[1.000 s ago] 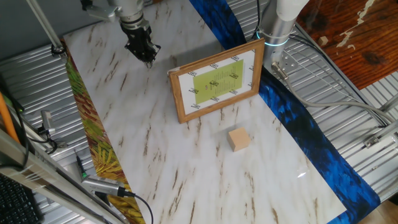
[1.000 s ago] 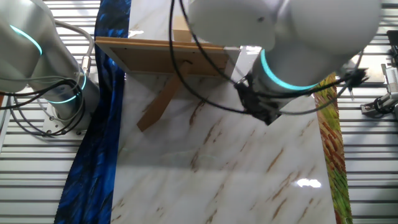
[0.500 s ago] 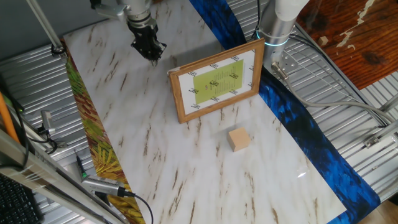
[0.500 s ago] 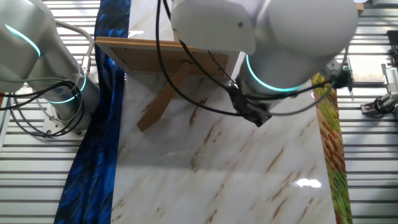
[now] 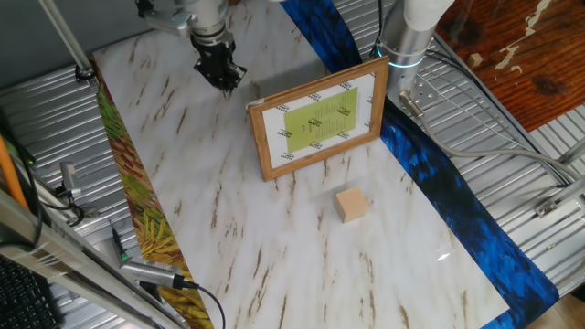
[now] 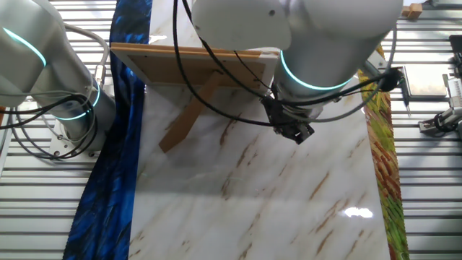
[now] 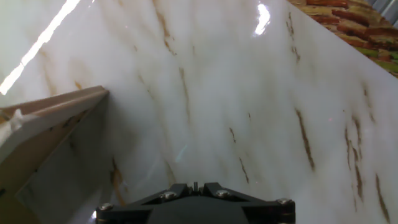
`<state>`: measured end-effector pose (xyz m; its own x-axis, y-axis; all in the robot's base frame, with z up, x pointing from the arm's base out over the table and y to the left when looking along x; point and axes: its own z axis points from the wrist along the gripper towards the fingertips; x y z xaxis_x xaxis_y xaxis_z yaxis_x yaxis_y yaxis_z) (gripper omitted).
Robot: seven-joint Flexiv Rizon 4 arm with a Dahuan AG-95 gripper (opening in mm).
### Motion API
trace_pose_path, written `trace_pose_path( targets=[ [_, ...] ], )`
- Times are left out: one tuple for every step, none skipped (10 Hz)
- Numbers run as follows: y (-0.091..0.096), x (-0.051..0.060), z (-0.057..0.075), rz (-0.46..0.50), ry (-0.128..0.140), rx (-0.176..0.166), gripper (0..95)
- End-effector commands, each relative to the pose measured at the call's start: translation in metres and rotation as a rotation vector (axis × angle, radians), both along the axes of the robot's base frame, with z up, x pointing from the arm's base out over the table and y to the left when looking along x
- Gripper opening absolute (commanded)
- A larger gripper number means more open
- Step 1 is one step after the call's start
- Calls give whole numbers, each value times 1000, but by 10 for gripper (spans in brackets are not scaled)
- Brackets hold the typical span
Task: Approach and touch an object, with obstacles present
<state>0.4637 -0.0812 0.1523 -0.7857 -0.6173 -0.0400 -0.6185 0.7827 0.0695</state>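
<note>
The small tan wooden cube point(image 5: 350, 205) sits on the marble table in front of the picture frame. It is hidden in the other fixed view and out of the hand view. The wood-bordered picture frame point(image 5: 320, 119) stands upright with its yellow-green panel facing the cube. Its back and prop leg show in the other fixed view point(image 6: 191, 66), and its back edge shows at the left of the hand view point(image 7: 43, 124). My gripper point(image 5: 223, 82) hangs over the table behind the frame's left end, far from the cube. Its fingers are together and empty point(image 6: 294, 133) point(image 7: 194, 186).
A blue cloth strip point(image 5: 439, 196) runs along the table's right side and a yellow-green leaf-print strip point(image 5: 137, 210) along its left. The arm's base point(image 5: 411, 37) stands behind the frame. Cables and metal slats lie beyond the table's edges.
My gripper has moved a little toward the back of the picture frame, most of it in the first half second. The cube and the frame have not moved.
</note>
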Motion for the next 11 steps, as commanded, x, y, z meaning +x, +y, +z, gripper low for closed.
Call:
trace_pose_path(
  targets=[
    [0, 0, 0, -49, 4, -3, 0],
    [0, 0, 0, -68, 6, -4, 0],
    [0, 0, 0, -80, 10, -3, 0],
    [0, 0, 1, -86, 11, -1, 0],
    [-1, 0, 3, -90, 12, -2, 0],
    [-5, -1, 5, -102, 13, 9, 0],
    [-9, -4, 5, -123, 16, 41, 0],
    [-10, -9, 4, -127, 17, 41, 0],
    [-10, -20, 2, -136, 18, 40, 0],
    [-11, -30, 0, -143, 19, 43, 0],
    [-11, -33, -2, -146, 20, 41, 0]
  ],
)
